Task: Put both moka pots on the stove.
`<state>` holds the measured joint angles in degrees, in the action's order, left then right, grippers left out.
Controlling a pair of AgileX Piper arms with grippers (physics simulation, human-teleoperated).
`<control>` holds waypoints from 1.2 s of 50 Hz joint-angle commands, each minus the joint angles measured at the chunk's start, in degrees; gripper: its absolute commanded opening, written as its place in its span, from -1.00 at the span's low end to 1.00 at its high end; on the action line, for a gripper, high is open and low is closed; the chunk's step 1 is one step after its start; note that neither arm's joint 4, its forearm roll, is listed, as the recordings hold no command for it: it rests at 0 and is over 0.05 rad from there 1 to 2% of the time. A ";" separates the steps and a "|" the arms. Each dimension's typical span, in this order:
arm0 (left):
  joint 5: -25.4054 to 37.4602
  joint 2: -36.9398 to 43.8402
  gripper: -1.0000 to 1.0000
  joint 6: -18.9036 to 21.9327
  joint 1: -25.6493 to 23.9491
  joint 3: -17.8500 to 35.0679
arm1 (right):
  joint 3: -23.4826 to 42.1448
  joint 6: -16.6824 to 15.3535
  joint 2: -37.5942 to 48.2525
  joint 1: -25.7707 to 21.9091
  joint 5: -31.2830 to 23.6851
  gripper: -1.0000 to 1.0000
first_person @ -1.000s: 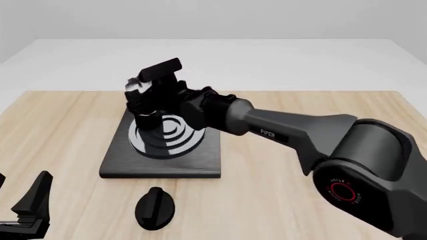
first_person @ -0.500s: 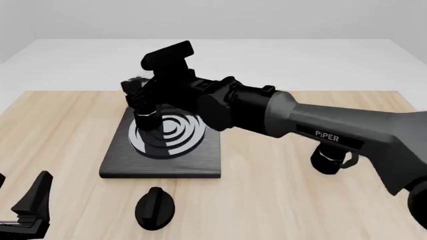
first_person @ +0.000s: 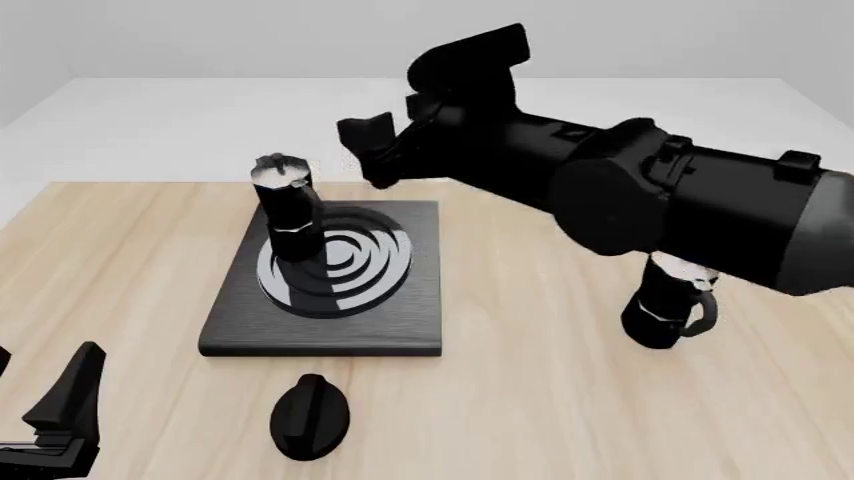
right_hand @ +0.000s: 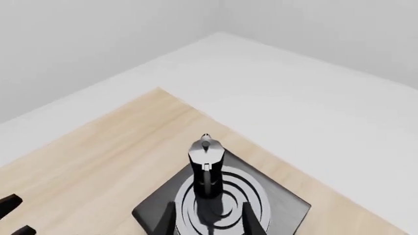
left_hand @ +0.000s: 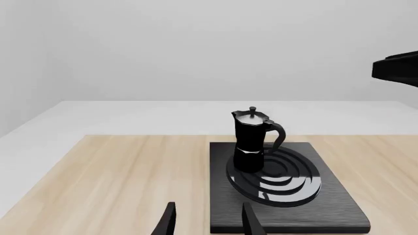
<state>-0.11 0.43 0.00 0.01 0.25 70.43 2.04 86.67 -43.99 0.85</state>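
One moka pot stands upright on the left part of the burner rings of the stove. It also shows in the left wrist view and the right wrist view. The second moka pot stands on the table at the right, partly hidden behind my right arm. My right gripper is open and empty, raised above and to the right of the first pot, with the stove below it in its wrist view. My left gripper is open and empty near the table's front left corner.
A low black oval knob lies on the table in front of the stove. My right arm reaches across above the table's right half, and part of it shows in the left wrist view. The stove also shows in the left wrist view.
My right gripper has let go of the pot on the stove and risen up and to the right. The second pot at the right has come into view. The left arm has not moved.
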 commanded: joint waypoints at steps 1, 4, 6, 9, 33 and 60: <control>0.00 0.00 1.00 0.00 0.01 0.00 | -5.99 -0.13 -8.76 4.93 -2.12 1.00; 0.00 0.01 1.00 0.01 0.00 0.00 | -7.46 -0.31 -10.50 6.83 -2.52 1.00; 0.00 0.01 1.00 0.00 -0.01 0.00 | -8.38 -0.14 -11.50 8.75 -3.03 1.00; 0.00 0.01 1.00 0.00 -0.01 0.00 | -9.70 -0.49 -13.46 10.86 -3.76 1.00; 0.00 -0.01 1.00 0.00 0.00 0.00 | -18.19 -0.77 -26.10 26.40 -10.60 1.00; 0.00 0.00 1.00 0.00 0.01 0.00 | -24.21 -3.88 -32.23 40.17 -15.23 1.00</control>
<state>-0.11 0.43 -0.01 0.01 0.25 48.22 -1.02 56.21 -8.52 -13.28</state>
